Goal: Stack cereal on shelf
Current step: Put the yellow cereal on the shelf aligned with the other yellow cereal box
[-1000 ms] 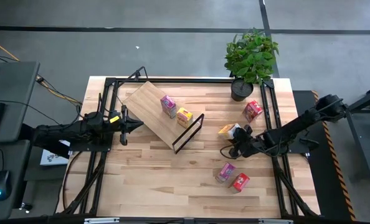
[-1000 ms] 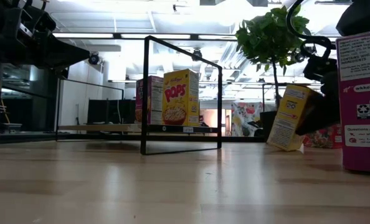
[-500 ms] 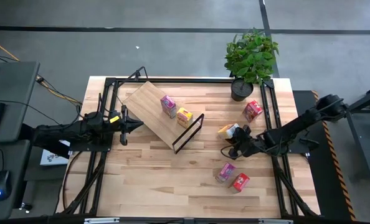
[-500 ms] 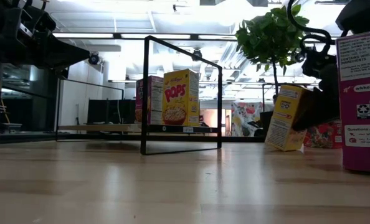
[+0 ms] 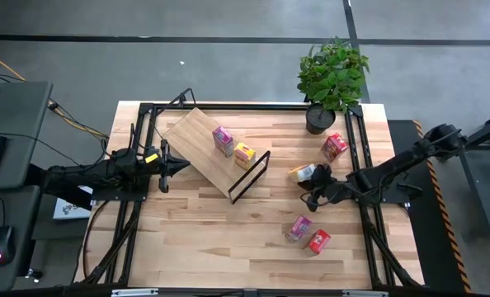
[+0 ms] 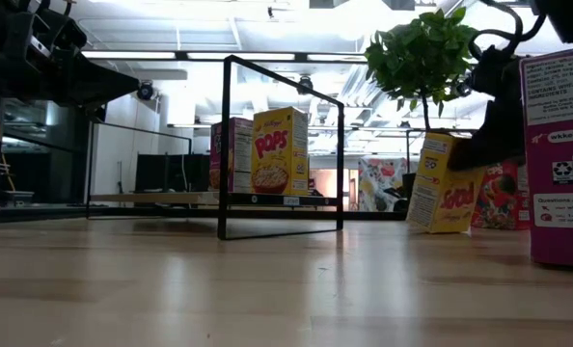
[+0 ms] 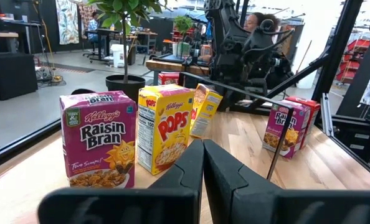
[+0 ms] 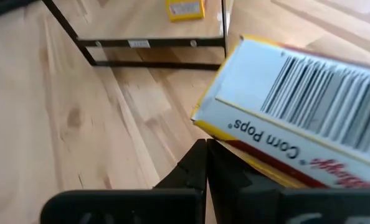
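The shelf (image 5: pixel 205 145) is a light board with a black wire frame (image 5: pixel 250 176) at one end. A pink-purple cereal box (image 5: pixel 223 140) and a yellow one (image 5: pixel 245 154) stand on it. A second yellow box (image 5: pixel 302 172) stands tilted on the table, with my shut right gripper (image 5: pixel 315 181) against it. A red box (image 5: pixel 336 146) stands near the plant. A pink-purple box (image 5: pixel 299 228) and a red box (image 5: pixel 318 241) lie near the table's front. My left gripper (image 5: pixel 169 166) is shut and hovers beside the shelf's left side. My right gripper pushes the tilted yellow box with its shut fingertips (image 8: pixel 200 155), touching the edge of the narrow "Corn Pops" panel (image 8: pixel 225 134). It comes from the table's right side, slanting down. The box's bottom edge (image 6: pixel 439 228) rests on the table and its top leans toward the gripper.
A potted green plant (image 5: pixel 332 78) stands at the table's far right corner. Black frame rails (image 5: pixel 356 157) run along both sides of the table. Bare tabletop (image 5: pixel 204 231) lies in front of the shelf.
My right gripper has risen and moved slightly toward the far edge. The yellow box on the table has tipped from a strong lean to nearly upright, with its bottom staying on the table.
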